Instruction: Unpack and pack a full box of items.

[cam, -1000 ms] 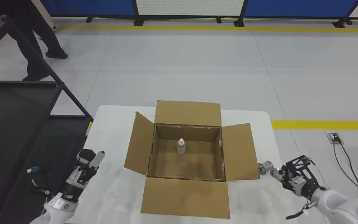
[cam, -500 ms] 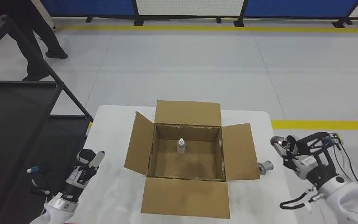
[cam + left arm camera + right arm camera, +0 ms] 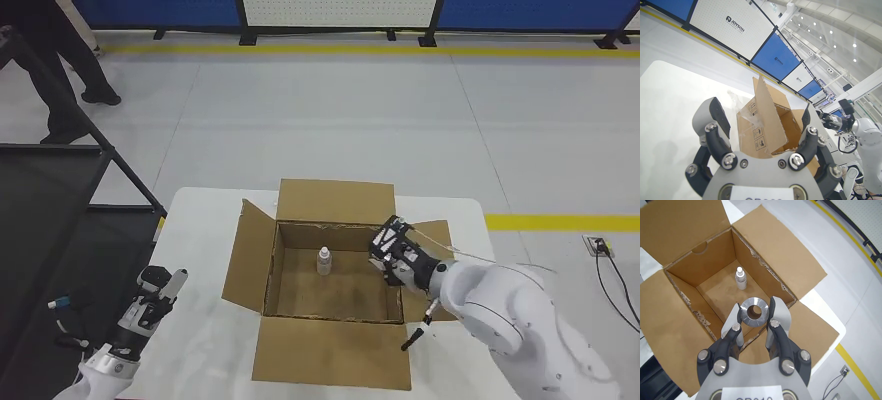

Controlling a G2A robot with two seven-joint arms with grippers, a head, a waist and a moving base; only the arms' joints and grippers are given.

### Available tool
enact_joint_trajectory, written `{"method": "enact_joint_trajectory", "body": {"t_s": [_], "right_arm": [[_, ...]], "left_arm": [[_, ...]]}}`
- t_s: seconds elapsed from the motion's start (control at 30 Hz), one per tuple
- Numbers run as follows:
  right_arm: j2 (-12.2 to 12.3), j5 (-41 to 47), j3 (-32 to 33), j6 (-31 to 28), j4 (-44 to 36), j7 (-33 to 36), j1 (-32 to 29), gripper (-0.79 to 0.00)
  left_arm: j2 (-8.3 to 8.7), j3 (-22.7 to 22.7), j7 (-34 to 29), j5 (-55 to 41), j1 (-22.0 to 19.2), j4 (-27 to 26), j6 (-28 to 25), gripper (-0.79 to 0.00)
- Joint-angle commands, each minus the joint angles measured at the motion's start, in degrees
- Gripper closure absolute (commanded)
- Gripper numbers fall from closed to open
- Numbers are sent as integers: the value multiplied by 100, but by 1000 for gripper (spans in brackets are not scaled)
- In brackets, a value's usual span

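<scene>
Clamped on a metal ring [image 3: 762, 308], the right gripper [image 3: 755, 303] has one finger on each side of the part, and the ring's hole faces the wrist camera. From above, this gripper [image 3: 390, 245] sits over the right wall of the cardboard box [image 3: 335, 205], near its far right corner, with the ring held above the box's floor. The left gripper [image 3: 761, 107] has its jaws wide apart with nothing between them. It is held well up over the near left part of the table [image 3: 205, 240], well apart from the box [image 3: 768, 113].

All four box flaps are folded outward, and the corrugated edges around the opening are torn and ragged. Inside, a small spray bottle [image 3: 740, 279] stands upright on the floor of the box [image 3: 772, 247], close to the far wall [image 3: 324, 261].

The tabletop is white with rounded corners and carries the box at its centre. A pale grey floor spreads around it, crossed by a yellow line [image 3: 300, 48]. Blue and white panels [image 3: 776, 58] stand in black frames along the far side of the room. A dark framed platform [image 3: 60, 200] sits to the left of the table, and a floor socket [image 3: 598, 245] with a cable lies to the right.
</scene>
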Motion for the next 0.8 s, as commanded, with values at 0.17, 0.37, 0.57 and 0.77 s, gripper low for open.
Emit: {"method": "enact_joint_trajectory", "body": {"t_s": [0.17, 0.37, 0.57, 0.77], "right_arm": [[-522, 120, -1540, 372, 1803, -168, 1226, 0], [-934, 240, -2227, 566, 2999, -457, 1749, 0], [-1213, 329, -2526, 544, 3837, -676, 1974, 0], [-1423, 423, -2667, 469, 4396, -791, 2093, 0]], "left_arm": [[0, 0, 0, 0, 0, 0, 0, -785], [0, 0, 0, 0, 0, 0, 0, -785], [0, 0, 0, 0, 0, 0, 0, -785], [0, 0, 0, 0, 0, 0, 0, -785]]}}
